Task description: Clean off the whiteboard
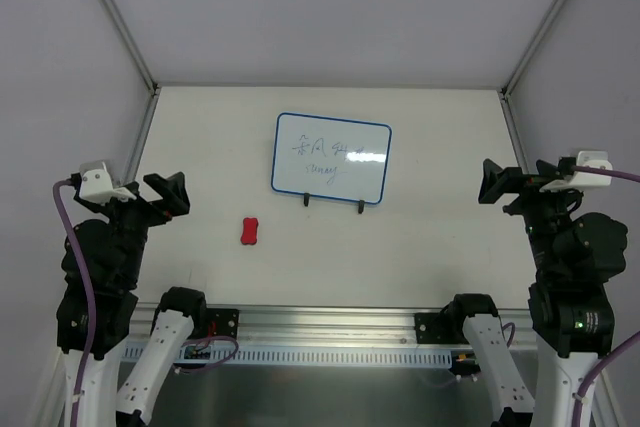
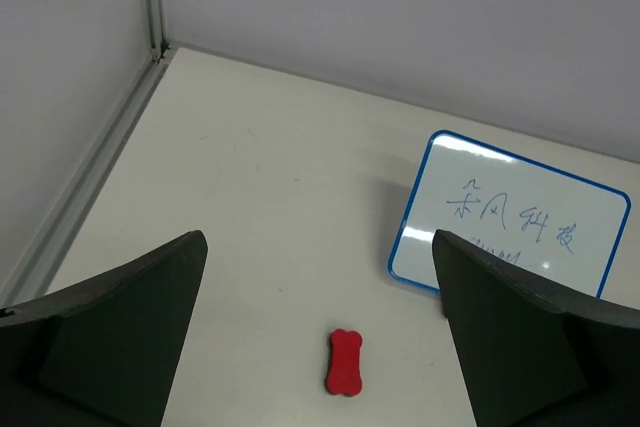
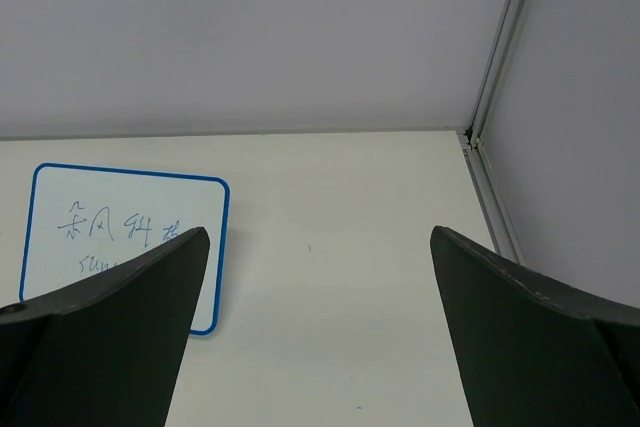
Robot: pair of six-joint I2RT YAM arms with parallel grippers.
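Left gripper (image 1: 166,195): fingers spread wide, nothing between them, held above the table's (image 1: 430,237) left side.
Right gripper (image 1: 497,183): also spread wide and empty, above the right side.
Eraser (image 1: 249,231): red, bone-shaped, flat on the table, nearer than the whiteboard and off its left corner, not touching it.
Whiteboard (image 1: 331,159): mid-table on two black feet, blue frame, dark handwriting across its face, well apart from both grippers.

A red eraser (image 1: 249,231) lies on the table (image 1: 420,247).
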